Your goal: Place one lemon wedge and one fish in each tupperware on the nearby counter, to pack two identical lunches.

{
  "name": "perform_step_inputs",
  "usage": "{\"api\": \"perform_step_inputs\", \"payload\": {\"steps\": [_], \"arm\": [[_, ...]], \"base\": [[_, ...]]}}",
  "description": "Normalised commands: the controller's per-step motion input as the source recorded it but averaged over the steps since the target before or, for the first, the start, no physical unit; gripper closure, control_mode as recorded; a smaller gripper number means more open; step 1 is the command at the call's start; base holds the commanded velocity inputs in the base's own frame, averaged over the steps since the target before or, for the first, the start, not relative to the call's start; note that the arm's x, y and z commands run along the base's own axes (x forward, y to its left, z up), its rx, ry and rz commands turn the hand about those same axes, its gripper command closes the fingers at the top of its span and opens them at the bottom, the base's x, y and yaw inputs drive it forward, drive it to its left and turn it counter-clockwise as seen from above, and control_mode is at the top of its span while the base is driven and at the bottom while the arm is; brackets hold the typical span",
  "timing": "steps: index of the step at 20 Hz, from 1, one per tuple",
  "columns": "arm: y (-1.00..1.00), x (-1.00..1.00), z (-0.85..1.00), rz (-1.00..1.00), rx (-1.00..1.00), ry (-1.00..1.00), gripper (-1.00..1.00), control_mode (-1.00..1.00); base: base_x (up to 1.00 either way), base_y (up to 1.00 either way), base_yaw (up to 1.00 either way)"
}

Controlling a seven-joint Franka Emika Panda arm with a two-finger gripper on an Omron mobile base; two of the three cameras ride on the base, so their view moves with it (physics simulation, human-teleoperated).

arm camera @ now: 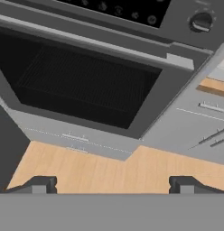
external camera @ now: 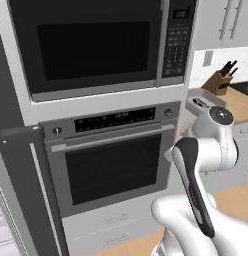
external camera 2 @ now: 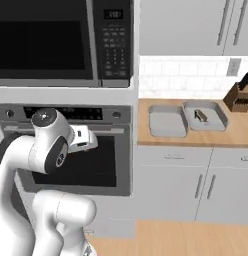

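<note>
Two pale-grey tupperware stand side by side on the wood counter (external camera 2: 196, 136), the left tupperware (external camera 2: 167, 121) empty as far as I can tell. The right tupperware (external camera 2: 206, 115) holds a small slim grey fish (external camera 2: 200, 116). In the left base view one tupperware (external camera: 204, 103) peeks out past the arm's elbow. No lemon wedge is in view. My gripper (arm camera: 112, 185) is open with nothing between its fingertips (arm camera: 39, 184). It points at the oven door and the floor, well to the left of the counter.
A wall oven (external camera: 113, 165) with a microwave (external camera: 91, 45) above it stands straight ahead. A knife block (external camera 2: 240, 97) sits at the counter's far right. Grey cabinet fronts (external camera 2: 196, 185) lie under the counter, with wooden floor (arm camera: 109, 169) below.
</note>
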Motion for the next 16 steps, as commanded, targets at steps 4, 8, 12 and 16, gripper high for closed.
{"api": "perform_step_inputs", "payload": {"steps": [4,8,12,16], "arm": [[0.0,0.0,0.0,0.0,0.0,0.0,-1.0,1.0],[0.0,0.0,0.0,0.0,0.0,0.0,-1.0,1.0],[0.0,0.0,0.0,0.0,0.0,0.0,-1.0,1.0],[0.0,0.0,0.0,0.0,0.0,0.0,-1.0,1.0]], "base": [[-1.0,0.36,-0.02],[-1.0,0.25,0.0],[-0.83,0.92,0.0],[-0.52,1.0,0.0]]}}
